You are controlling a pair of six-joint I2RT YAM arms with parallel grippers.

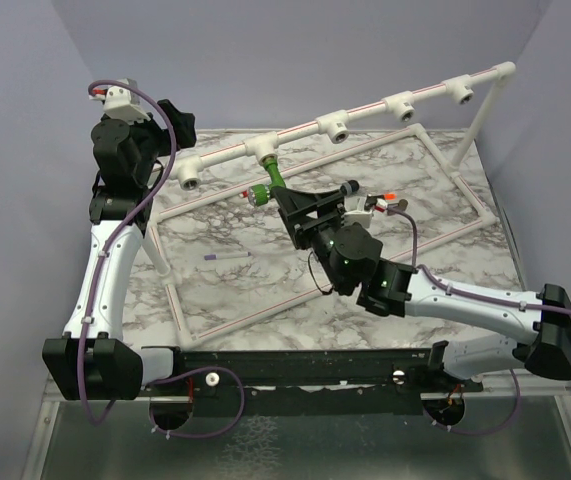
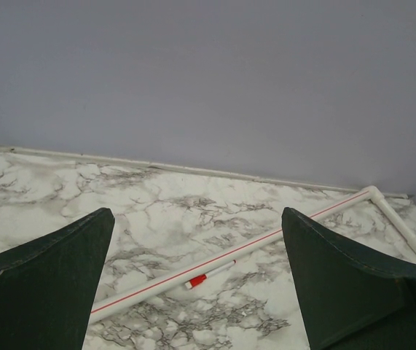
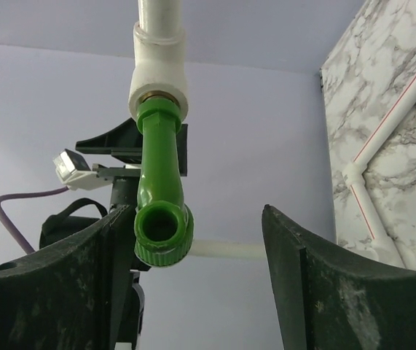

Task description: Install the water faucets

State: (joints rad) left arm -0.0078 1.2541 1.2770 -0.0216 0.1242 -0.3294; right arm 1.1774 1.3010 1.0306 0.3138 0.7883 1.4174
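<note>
A bright green faucet (image 3: 160, 182) hangs by its neck from a white T-socket (image 3: 159, 73) of the pipe frame, its round open end facing the right wrist camera. My right gripper (image 3: 200, 248) is open; the faucet's end lies just inside the left finger (image 3: 84, 277), with a wide gap to the other finger. In the top view the faucet (image 1: 268, 183) sits under the second socket from the left, and my right gripper (image 1: 290, 208) is right beside it. My left gripper (image 1: 181, 122) is raised at the back left, open and empty (image 2: 197, 248).
The white pipe frame (image 1: 365, 112) carries several T-sockets along its raised top bar. A thin purple pen (image 1: 227, 256) lies on the marble table inside the frame. A red-capped white pen (image 2: 208, 275) lies beside a red-striped pipe (image 2: 266, 240).
</note>
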